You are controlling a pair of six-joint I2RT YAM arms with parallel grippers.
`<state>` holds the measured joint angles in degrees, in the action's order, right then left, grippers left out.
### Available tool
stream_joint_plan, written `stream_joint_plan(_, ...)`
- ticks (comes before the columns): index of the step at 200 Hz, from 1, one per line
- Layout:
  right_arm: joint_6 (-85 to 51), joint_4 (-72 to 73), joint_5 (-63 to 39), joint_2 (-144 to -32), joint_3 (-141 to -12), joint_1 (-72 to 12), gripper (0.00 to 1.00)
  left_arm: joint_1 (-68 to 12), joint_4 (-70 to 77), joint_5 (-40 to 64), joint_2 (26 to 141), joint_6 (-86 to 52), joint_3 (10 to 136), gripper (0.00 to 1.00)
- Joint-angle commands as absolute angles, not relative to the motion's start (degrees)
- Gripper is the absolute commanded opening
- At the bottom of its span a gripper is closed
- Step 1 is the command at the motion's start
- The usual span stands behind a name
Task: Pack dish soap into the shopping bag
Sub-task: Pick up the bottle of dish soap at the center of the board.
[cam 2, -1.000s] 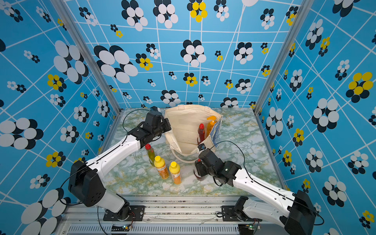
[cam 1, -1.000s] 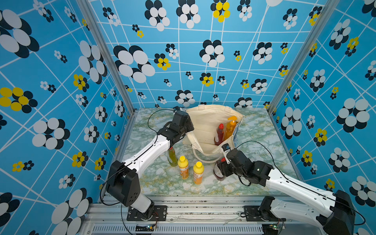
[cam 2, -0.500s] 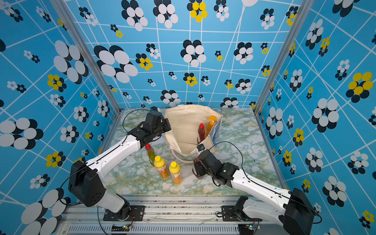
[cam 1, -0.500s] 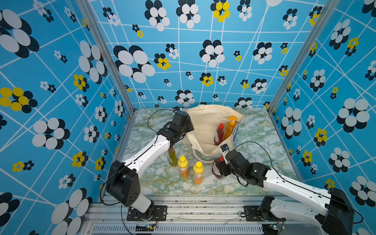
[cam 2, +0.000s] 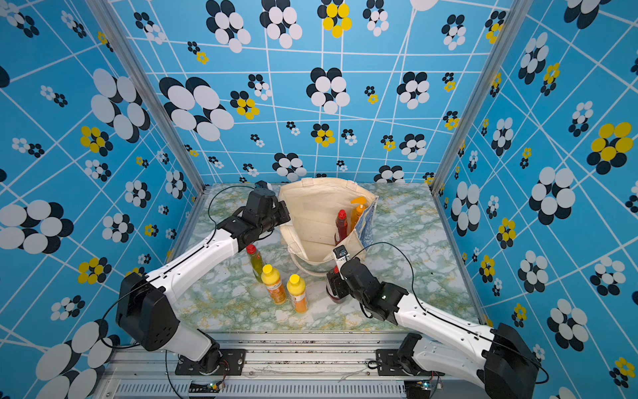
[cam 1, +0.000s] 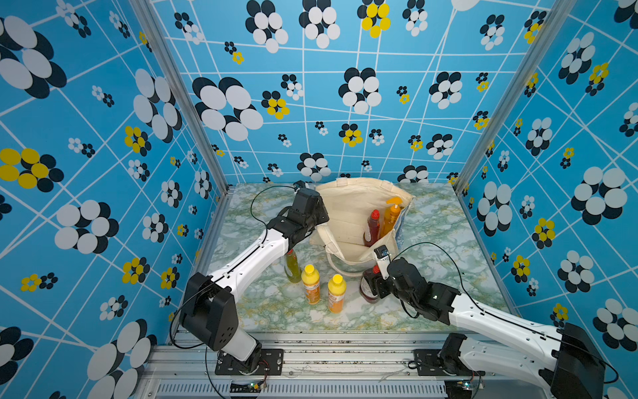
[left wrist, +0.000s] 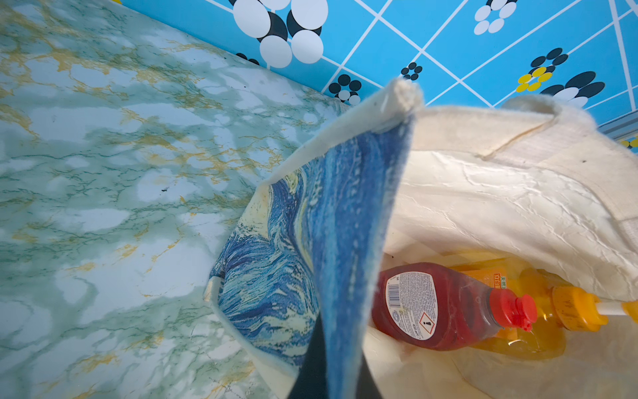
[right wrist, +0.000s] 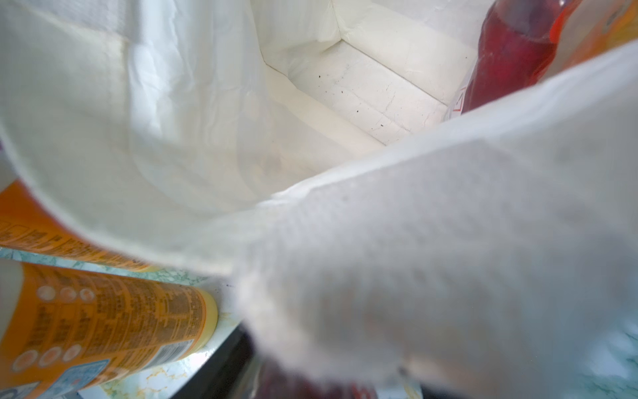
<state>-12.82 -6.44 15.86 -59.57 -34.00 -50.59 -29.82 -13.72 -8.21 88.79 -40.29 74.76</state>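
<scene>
The cream shopping bag (cam 1: 345, 214) stands open at the table's back middle, with its blue print (left wrist: 276, 259) on the outside. My left gripper (cam 1: 321, 214) is shut on the bag's left rim, fabric pinched between its dark fingers (left wrist: 310, 373). Inside lean a dark red bottle (cam 1: 372, 228) and the orange pump bottle (cam 1: 392, 216). On the table stand an olive-green bottle (cam 1: 292, 266), two yellow-capped orange bottles (cam 1: 310, 283) (cam 1: 336, 292), and another dark red bottle (cam 1: 366, 288). My right gripper (cam 1: 371, 283) is open, its jaws on either side of that bottle.
A loop handle (cam 1: 341, 273) of the bag droops onto the marble table (cam 1: 269, 304) just behind the right gripper and blurs across the right wrist view. Patterned blue walls close in three sides. The left forearm passes over the olive-green bottle.
My right gripper has turned a little at the dark red bottle on the table and spread its jaws wider. The left arm and the bag have not moved.
</scene>
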Motion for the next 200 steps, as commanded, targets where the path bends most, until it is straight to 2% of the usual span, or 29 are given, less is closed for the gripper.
stream_joint_plan(1, -12.02, -4.04, 17.35, -58.54, -32.61, -50.76, 0.71, -29.79, -14.85, -9.18, 88.42, -39.16, 76.13, 0.00)
stream_joint_plan(43, -12.04, -4.79, 17.41, -58.89, -32.33, -50.79, 0.63, -29.79, -14.86, -9.23, 88.42, -39.15, 76.24, 0.00)
stream_joint_plan(52, -12.04, -4.96, 17.14, -58.73, -32.31, -50.75, 0.55, -29.79, -14.90, -9.31, 88.42, -39.12, 76.29, 0.00)
stream_joint_plan(62, -11.98, -5.23, 17.12, -58.59, -32.38, -50.78, 0.40, -29.79, -14.94, -9.32, 88.49, -39.09, 76.32, 0.00)
stream_joint_plan(67, -11.96, -5.27, 17.22, -58.49, -32.33, -50.79, 0.36, -29.79, -14.94, -9.32, 88.51, -39.09, 76.33, 0.00)
stream_joint_plan(99, -10.87, -6.79, 17.82, -57.86, -33.18, -50.79, 0.34, -29.79, -15.03, -9.23, 88.68, -38.89, 76.75, 0.00)
stream_joint_plan(105, -10.51, -7.41, 17.92, -57.68, -33.58, -50.80, 0.30, -29.78, -15.05, -9.23, 88.69, -38.79, 76.73, 0.00)
stream_joint_plan(117, -9.83, -9.06, 18.16, -57.23, -34.70, -50.76, 0.12, -29.79, -15.03, -9.23, 88.77, -38.74, 76.75, 0.00)
stream_joint_plan(128, -9.34, -10.95, 18.78, -56.42, -36.06, -50.80, 0.00, -29.79, -14.95, -9.14, 88.77, -38.59, 76.75, 0.00)
stream_joint_plan(164, -7.99, -18.86, 20.99, -51.96, -43.51, -50.77, 0.00, -29.79, -13.95, -8.38, 88.76, -37.98, 76.25, 0.00)
stream_joint_plan(200, -8.70, -28.79, 24.06, -52.45, -57.24, -50.78, 0.00, -29.79, -12.68, -7.66, 88.64, -37.43, 75.94, 0.00)
